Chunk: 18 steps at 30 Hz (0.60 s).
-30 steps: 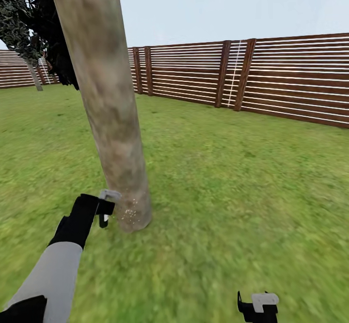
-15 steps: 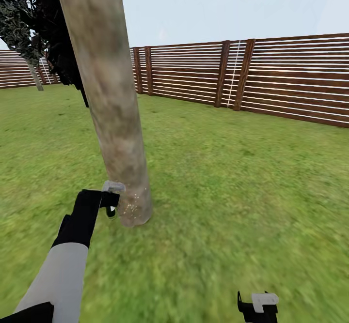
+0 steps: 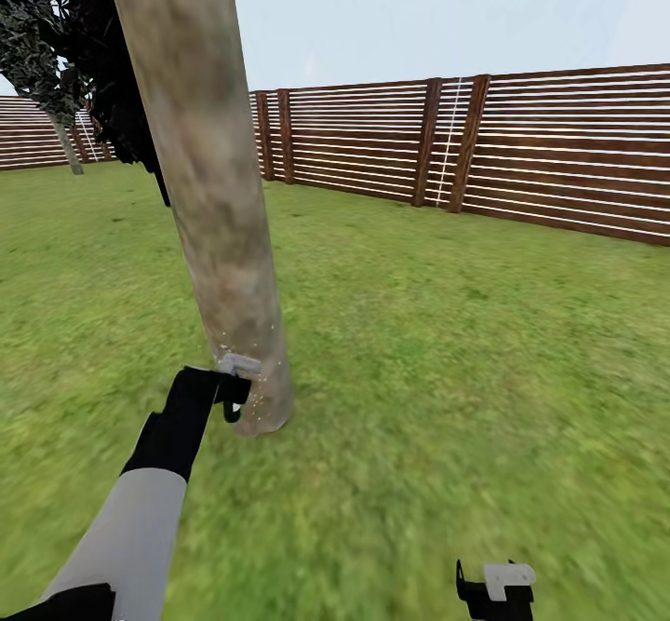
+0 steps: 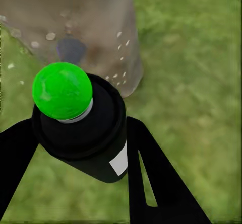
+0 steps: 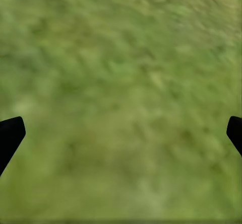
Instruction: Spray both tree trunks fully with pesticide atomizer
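As left claw (image 3: pixel 233 396) has neared tree trunk (image 3: pixel 209 183), atomizer (image 4: pixel 80 128) gripped

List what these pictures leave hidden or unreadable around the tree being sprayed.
- Thick mottled grey-brown tree trunk: its far side faces away in the head view, so speck coverage there is unknown.
- Its top: cut off by the frame's upper edge.
- Black spray bottle with green cap: nozzle hidden behind the cap in the left wrist view.
- Right gripper: cut by the lower edge.

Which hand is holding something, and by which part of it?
The left hand holds the pesticide atomizer by its dark body, below the green top. The right hand holds nothing.
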Available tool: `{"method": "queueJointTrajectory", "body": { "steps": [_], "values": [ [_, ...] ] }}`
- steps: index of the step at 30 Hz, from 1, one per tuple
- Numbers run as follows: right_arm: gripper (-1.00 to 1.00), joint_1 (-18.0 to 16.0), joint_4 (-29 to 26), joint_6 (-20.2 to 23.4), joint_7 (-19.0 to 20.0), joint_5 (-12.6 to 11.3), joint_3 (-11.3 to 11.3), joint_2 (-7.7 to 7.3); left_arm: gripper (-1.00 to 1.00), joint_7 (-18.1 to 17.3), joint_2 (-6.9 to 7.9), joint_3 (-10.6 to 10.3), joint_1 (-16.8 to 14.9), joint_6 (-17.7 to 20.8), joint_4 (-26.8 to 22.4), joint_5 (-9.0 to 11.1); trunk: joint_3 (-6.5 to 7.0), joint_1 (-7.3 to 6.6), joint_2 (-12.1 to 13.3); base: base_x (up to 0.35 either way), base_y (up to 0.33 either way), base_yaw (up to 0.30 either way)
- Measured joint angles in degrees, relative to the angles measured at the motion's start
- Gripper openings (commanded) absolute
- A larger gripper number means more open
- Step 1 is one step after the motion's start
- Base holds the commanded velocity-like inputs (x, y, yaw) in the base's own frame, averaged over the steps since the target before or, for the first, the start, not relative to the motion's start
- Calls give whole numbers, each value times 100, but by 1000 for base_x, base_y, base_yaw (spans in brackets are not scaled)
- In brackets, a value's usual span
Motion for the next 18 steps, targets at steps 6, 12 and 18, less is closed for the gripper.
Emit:
{"method": "queueJointTrajectory", "body": {
  "steps": [6,12,18],
  "values": [
    [100,0,0,-3,3,0,1,-2,-100,26,341,739,496,-393,485,-42,-1,0,0,44,8,0],
    [100,0,0,-8,3,0,0,-2,-100,46,316,775,632,-471,615,-7,0,0,0,242,160,0],
    [100,0,5,-9,2,5,1,-2,-100,75,366,779,1237,-1182,798,-49,0,0,0,15,16,0]
  ]
}}
